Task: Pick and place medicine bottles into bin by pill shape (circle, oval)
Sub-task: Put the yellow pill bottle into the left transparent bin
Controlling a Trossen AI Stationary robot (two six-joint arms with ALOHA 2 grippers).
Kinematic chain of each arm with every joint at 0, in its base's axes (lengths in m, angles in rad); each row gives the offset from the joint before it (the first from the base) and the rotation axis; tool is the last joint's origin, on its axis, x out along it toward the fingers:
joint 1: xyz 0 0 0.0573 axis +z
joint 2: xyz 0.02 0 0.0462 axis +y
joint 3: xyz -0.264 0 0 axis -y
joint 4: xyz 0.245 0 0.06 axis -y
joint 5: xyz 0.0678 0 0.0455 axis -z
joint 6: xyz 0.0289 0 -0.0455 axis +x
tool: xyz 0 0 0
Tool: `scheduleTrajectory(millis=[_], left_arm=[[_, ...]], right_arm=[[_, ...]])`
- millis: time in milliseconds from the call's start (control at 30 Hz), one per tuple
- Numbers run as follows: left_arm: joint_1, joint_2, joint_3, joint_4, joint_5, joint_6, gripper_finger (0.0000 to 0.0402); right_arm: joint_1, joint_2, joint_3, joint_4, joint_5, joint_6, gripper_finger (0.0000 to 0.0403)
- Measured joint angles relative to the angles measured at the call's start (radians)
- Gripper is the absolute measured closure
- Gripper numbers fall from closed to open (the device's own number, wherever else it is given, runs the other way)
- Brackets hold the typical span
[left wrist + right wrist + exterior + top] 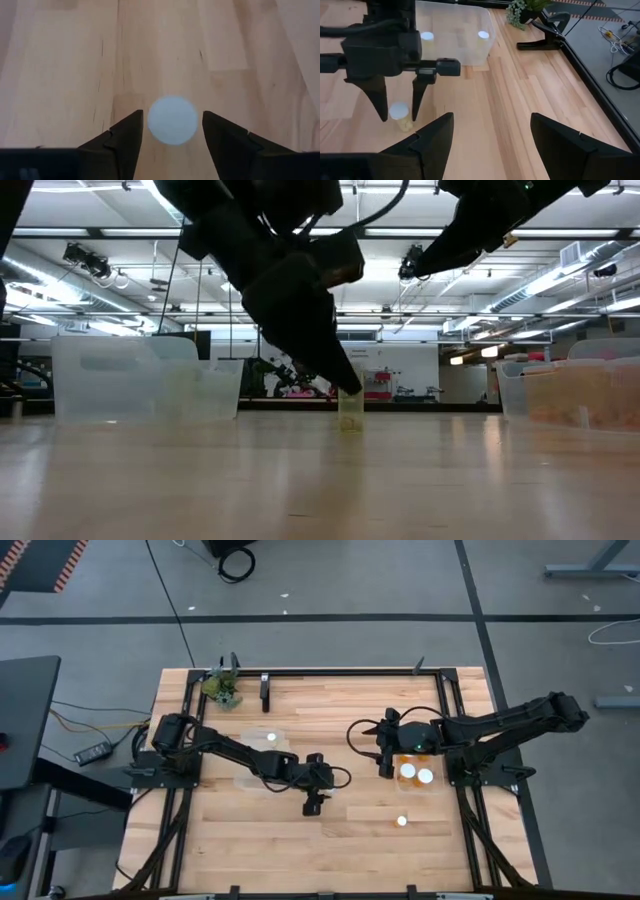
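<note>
- Straddling a white-capped bottle (173, 120) mid-table, left gripper (313, 802) fingers apart, not yet touching.
- Hovering beside the right-edge bin (437, 787), right gripper (385, 762) fingers spread, empty.

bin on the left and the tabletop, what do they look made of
The bin looks like clear, slightly frosted plastic: the wood and two white bottle caps show through its walls. The tabletop looks like light wood in glued strips, with visible grain lines and a smooth, faintly shiny finish.
</note>
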Motion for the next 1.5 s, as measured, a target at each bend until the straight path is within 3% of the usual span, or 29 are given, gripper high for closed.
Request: scheduleTrajectory(millis=[633,1167,1500], left_arm=[[0.000,0.000,0.000,0.032,0.000,0.008,0.0274],[0.000,-0.005,0.001,0.015,0.000,0.007,0.0277],[0.009,-0.096,0.001,-0.060,-0.001,0.030,0.0275]], right_arm=[[0.000,0.000,0.000,0.001,0.000,0.001,0.0132],[0.000,0.000,0.000,-0.007,0.000,0.020,0.0132],[0.000,0.001,0.000,-0.023,0.000,0.039,0.0132]])
